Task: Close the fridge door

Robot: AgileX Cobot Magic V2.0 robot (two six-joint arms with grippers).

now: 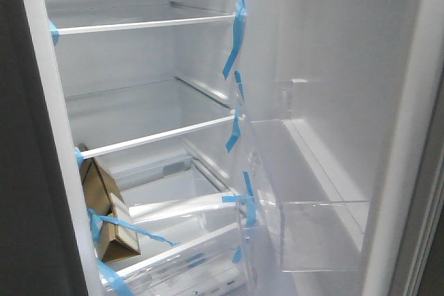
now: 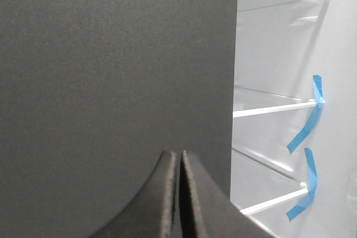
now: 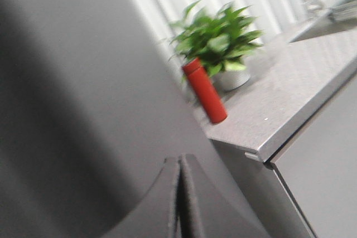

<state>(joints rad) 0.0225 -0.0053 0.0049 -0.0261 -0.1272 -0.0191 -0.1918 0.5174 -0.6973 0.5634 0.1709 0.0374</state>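
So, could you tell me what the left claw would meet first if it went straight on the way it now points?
Most likely the dark-grey panel, which fills the view just ahead of the shut left claw; how far off it is remains unclear.

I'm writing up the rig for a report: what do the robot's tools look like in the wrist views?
Only the fingertips show. The left tool and right tool look alike: two matte black fingers with a slightly grainy, foam-like surface, each with a curved outer edge that flares wider toward the base, meeting along a thin straight seam. No cables, markings or arm links are visible in any view.
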